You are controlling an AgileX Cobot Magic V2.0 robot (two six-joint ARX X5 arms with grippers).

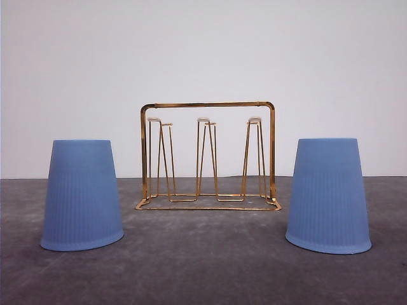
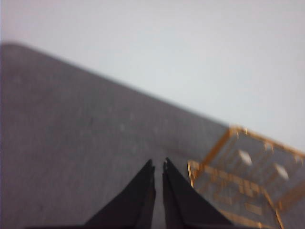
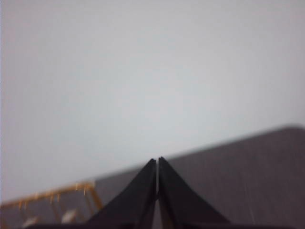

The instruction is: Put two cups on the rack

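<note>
Both cups (image 1: 82, 194) (image 1: 329, 194) sat mouth-down beside the rack (image 1: 208, 155); both jaws were clenched empty, so they needed to spread wide before gripping.

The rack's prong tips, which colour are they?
White, on the gold rack; the prong tips show best in the front view.

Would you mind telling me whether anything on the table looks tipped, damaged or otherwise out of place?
Nothing stands out. Both blue cups, left and right, stand mouth-down on the grey table, either side of the gold rack, which sits upright with bare prongs. No spill or damage is visible.
</note>
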